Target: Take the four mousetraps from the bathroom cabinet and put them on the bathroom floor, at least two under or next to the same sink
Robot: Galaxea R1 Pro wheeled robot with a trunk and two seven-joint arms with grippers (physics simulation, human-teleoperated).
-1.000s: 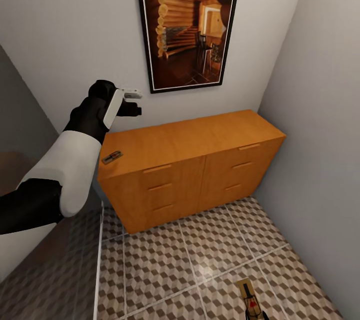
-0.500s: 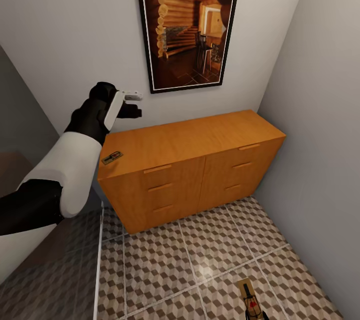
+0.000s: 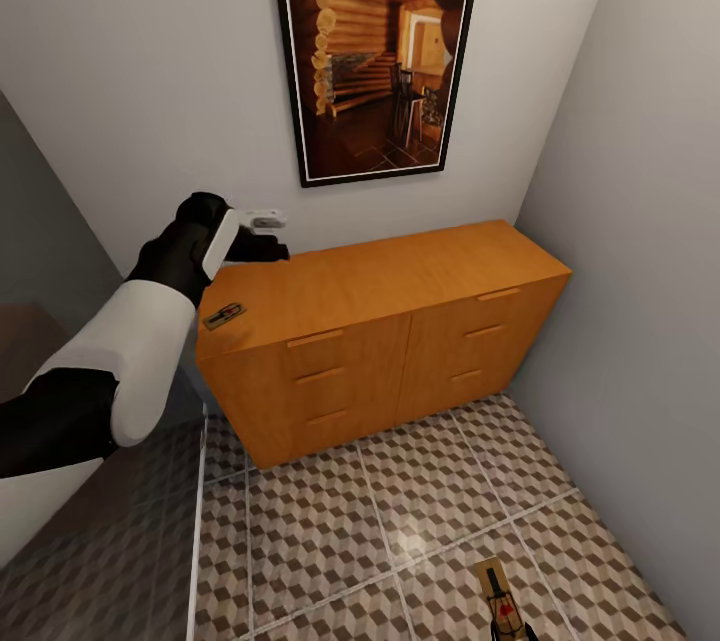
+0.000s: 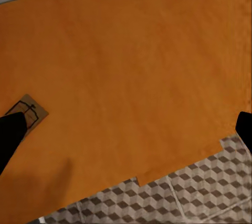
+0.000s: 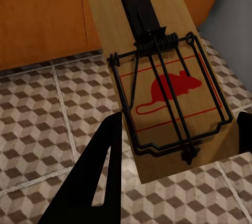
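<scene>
The orange-brown cabinet point(image 3: 400, 321) stands against the back wall, all drawers closed. One mousetrap point(image 3: 224, 315) lies on its top near the left front corner. My left gripper point(image 3: 272, 247) hovers open above the top's back left part; in the left wrist view the gripper point(image 4: 126, 135) spans the cabinet top point(image 4: 136, 66), with that mousetrap point(image 4: 24, 113) beside one fingertip point(image 4: 9, 132). My right gripper point(image 5: 178, 124) is shut on a second mousetrap point(image 5: 163, 82), held above the cube-patterned floor point(image 5: 47, 108). That mousetrap point(image 3: 500, 591) shows at the head view's lower edge.
A framed picture of a log interior point(image 3: 380, 41) hangs above the cabinet. A grey wall point(image 3: 640, 221) closes the right side next to the cabinet's end. The patterned floor point(image 3: 400, 491) stretches in front of the drawers. A darker wall point(image 3: 40, 211) is at the left.
My left gripper has come down and slightly right, closer to the cabinet top. The mousetrap on the cabinet and the one in my right gripper have stayed put.
</scene>
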